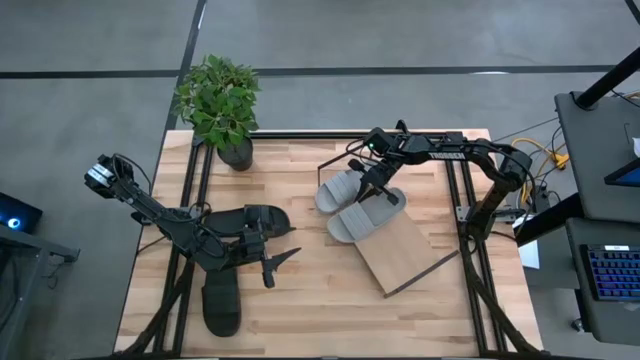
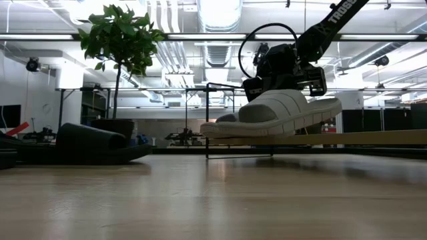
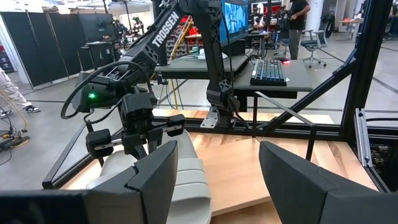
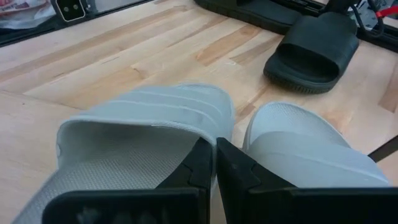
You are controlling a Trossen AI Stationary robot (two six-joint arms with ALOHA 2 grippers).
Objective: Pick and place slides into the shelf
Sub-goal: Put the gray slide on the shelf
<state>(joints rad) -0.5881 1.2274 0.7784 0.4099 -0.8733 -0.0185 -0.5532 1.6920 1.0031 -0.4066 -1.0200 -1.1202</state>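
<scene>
Two light grey slides (image 1: 360,205) lie side by side, soles down, on the upper end of the shelf (image 1: 405,258), a slanted plywood board in a black rod frame. My right gripper (image 4: 214,163) is shut and stands over them, its tips at the strap of one grey slide (image 4: 149,118). One black slide (image 1: 258,218) lies partly under my left arm and another (image 1: 220,302) lies nearer the front edge, both on the tabletop. My left gripper (image 1: 278,262) hangs open and level above the table, with nothing between its fingers (image 3: 155,171). My right gripper's shut fingertips (image 4: 205,155) stand at the side edge of one grey slide's strap (image 4: 214,115), beside the gap between the pair. They slant down from the table's far right. Whether they touch the strap, I cannot tell. The slide is tilted, its heel end raised off the board.
A potted plant (image 1: 222,105) stands at the table's far left corner. Black frame rails (image 1: 195,190) run along the table's left and right sides. Bare wood lies between the black slides and the shelf.
</scene>
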